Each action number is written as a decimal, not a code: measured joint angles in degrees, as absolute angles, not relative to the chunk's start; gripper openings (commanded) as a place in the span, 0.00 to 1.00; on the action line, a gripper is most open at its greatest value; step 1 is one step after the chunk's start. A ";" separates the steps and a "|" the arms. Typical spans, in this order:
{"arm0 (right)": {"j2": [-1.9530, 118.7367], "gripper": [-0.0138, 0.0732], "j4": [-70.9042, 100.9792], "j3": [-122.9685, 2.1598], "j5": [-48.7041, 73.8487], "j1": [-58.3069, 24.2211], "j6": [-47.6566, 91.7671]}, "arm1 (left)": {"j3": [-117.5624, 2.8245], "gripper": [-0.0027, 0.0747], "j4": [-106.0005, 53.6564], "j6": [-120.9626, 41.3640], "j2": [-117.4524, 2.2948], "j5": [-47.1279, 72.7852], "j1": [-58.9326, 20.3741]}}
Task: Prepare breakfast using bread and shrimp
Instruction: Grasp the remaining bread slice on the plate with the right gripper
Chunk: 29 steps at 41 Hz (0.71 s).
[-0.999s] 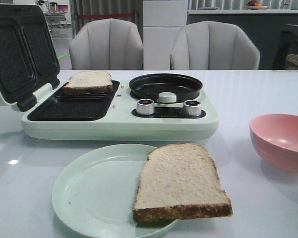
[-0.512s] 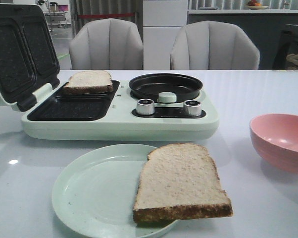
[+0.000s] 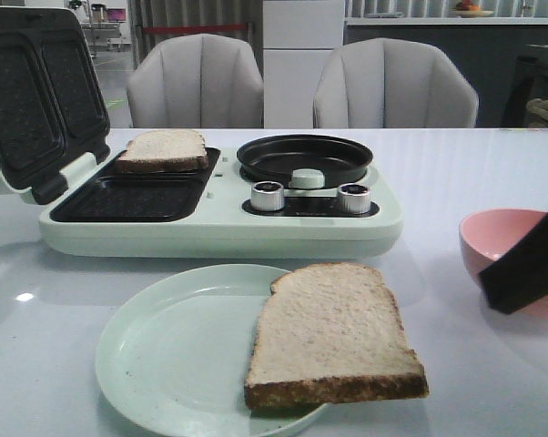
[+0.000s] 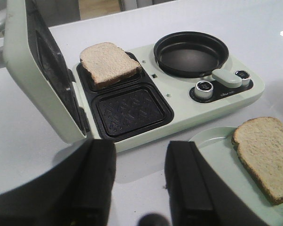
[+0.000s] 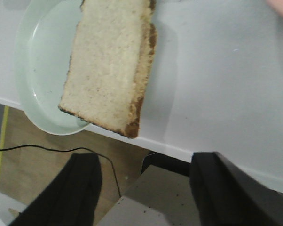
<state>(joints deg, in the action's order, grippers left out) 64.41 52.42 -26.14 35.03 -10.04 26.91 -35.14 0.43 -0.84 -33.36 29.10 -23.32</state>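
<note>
One bread slice (image 3: pixel 333 332) lies half on a pale green plate (image 3: pixel 165 355) at the table's front, overhanging its right rim. It also shows in the left wrist view (image 4: pixel 266 155) and the right wrist view (image 5: pixel 111 66). The second bread slice (image 3: pixel 163 148) lies in the far well of the open sandwich maker (image 3: pixel 210 232), and shows in the left wrist view too (image 4: pixel 108 62). The shrimp is out of view. My left gripper (image 4: pixel 140 183) is open and empty above the table in front of the maker. My right gripper (image 5: pixel 146 188) is open and empty, over the table's front edge near the plate.
A black frying pan (image 3: pixel 304 157) and two knobs sit on the maker's right half; its lid (image 3: pixel 37 91) stands open at the left. A pink bowl (image 3: pixel 502 238) stands at the right, partly behind my right arm (image 3: pixel 529 264). Two chairs stand beyond the table.
My right arm has come into the front view at the right edge, in front of the pink bowl. The bread, plate and maker have not moved.
</note>
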 measured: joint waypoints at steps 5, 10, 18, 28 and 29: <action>72.26 0.76 63.84 -26.32 33.87 -11.95 37.85 | -35.14 0.46 0.43 -0.84 -33.36 29.10 -23.32; 79.22 0.76 75.58 -27.88 33.75 -12.11 48.59 | -35.14 0.46 0.43 -0.84 -33.36 29.10 -23.32; 88.27 0.76 84.41 -31.40 33.65 -12.11 56.91 | -35.14 0.46 0.43 -0.84 -33.36 29.10 -23.32; 95.99 0.76 85.53 -35.84 36.12 -12.11 58.58 | -35.14 0.46 0.43 -0.84 -33.36 29.10 -23.32; 96.54 0.75 85.53 -36.20 36.42 -12.11 58.72 | -35.14 0.46 0.43 -0.84 -33.36 29.10 -23.32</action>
<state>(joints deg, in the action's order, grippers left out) 96.54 85.53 -36.20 36.42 -12.11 58.72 -35.14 0.43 -0.84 -33.36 29.10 -23.32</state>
